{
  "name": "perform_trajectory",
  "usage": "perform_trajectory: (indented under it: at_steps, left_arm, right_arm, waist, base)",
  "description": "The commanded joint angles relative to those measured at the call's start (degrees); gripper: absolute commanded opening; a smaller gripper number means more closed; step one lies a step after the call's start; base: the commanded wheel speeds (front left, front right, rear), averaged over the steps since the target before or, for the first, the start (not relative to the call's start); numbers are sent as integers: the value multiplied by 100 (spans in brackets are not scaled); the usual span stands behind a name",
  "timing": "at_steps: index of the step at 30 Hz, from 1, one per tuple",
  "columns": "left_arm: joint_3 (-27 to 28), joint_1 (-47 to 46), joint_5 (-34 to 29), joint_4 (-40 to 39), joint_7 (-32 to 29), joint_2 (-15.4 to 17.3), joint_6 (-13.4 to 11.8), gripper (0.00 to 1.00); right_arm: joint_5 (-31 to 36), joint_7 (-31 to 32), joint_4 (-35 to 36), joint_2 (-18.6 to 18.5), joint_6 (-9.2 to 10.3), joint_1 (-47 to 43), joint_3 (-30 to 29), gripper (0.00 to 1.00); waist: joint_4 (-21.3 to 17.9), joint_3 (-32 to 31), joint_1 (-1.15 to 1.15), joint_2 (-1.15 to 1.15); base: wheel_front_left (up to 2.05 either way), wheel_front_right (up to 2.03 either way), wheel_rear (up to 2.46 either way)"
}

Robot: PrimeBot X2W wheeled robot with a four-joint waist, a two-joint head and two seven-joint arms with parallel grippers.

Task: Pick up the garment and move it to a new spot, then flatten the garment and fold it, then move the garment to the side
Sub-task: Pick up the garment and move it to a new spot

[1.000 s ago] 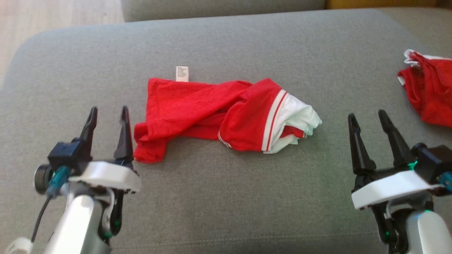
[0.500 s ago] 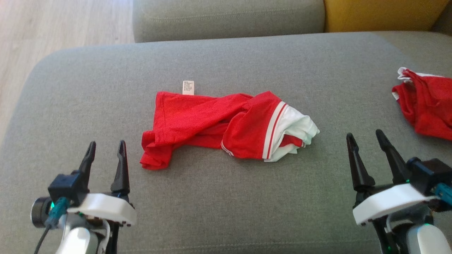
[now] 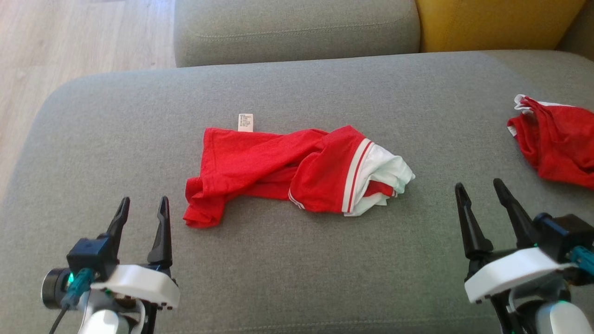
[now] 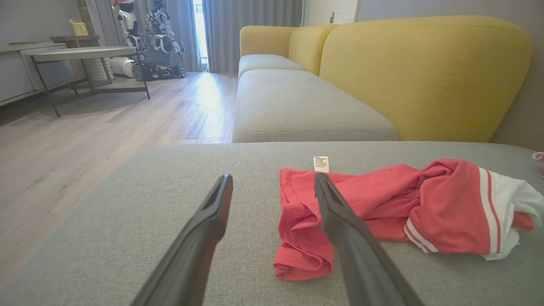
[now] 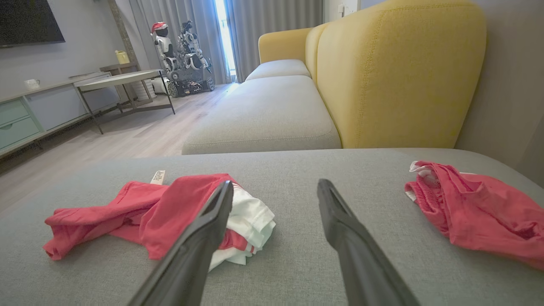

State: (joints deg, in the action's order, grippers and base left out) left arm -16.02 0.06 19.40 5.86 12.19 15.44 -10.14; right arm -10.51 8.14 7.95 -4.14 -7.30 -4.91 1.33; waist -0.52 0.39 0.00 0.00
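Note:
A crumpled red garment point(image 3: 278, 169) with white trim and a white care label lies in the middle of the grey sofa cushion point(image 3: 297, 273). It also appears in the left wrist view point(image 4: 382, 212) and the right wrist view point(image 5: 161, 216). My left gripper point(image 3: 143, 206) hovers open near the cushion's front left, just short of the garment's left end. My right gripper point(image 3: 480, 190) stands open at the front right, well clear of the garment's white end. Nothing sits between either pair of fingers point(image 4: 212, 221) point(image 5: 340, 221).
A second red garment point(image 3: 554, 141) lies at the cushion's right edge point(image 5: 476, 212). Behind are another grey seat point(image 3: 297, 28) and a yellow backrest point(image 3: 492, 23). Wooden floor point(image 3: 69, 41) lies to the left, with a table point(image 4: 80, 55) and another robot point(image 5: 178, 51) far off.
The head camera has tilted up, so the whole scene sits lower in view. Both grippers stay open; they appear drawn back from the garment. The garment itself has not moved.

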Motion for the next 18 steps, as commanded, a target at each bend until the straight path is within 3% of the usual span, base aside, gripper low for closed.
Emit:
perform_trajectory:
  at_steps: [1, 18]
  left_arm:
    - [198, -167, 32, -202, -7, 146, -42, 100]
    - [123, -231, 44, -221, -28, 192, -75, 100]
  right_arm:
    - [12, 17, 241, -76, -19, 112, 136, 100]
    - [30, 10, 286, -55, -19, 135, 85, 100]
  waist:
    - [-3, 3, 0, 0]
    - [22, 95, 0, 0]
  base:
    - [0, 0, 0]
    - [0, 0, 0]
